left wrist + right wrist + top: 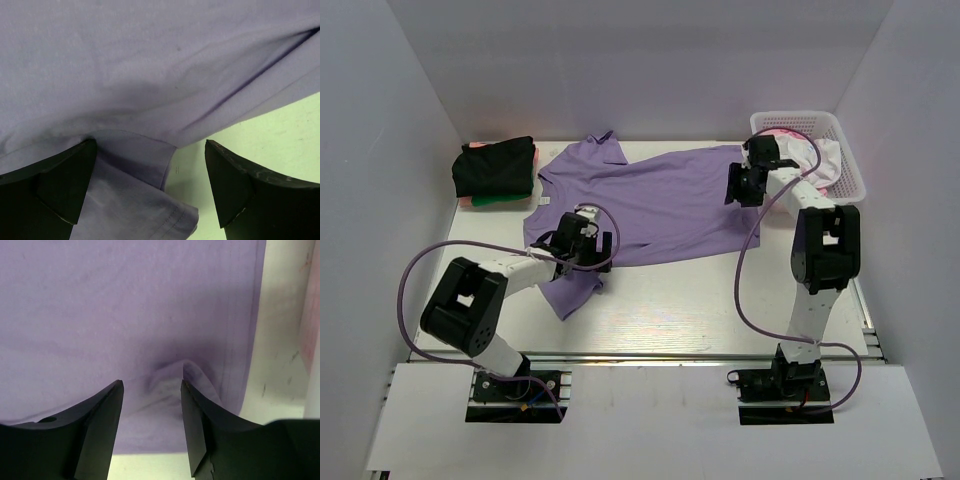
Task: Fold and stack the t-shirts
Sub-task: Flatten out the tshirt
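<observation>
Across the white table (700,300), walled in white, the lavender t-shirt (660,205) lies flat, long axis left-right, collar far-left, hem rightward. Over its sleeve the left gripper (150,185) gapes; the right gripper (152,405) stands parted over puckered cloth.

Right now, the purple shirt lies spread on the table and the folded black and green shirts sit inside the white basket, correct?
Not quite. The purple shirt lies spread on the table, but the folded black and green shirts sit on the table's far left corner, not inside the white basket at far right. The top view shows it.
</observation>
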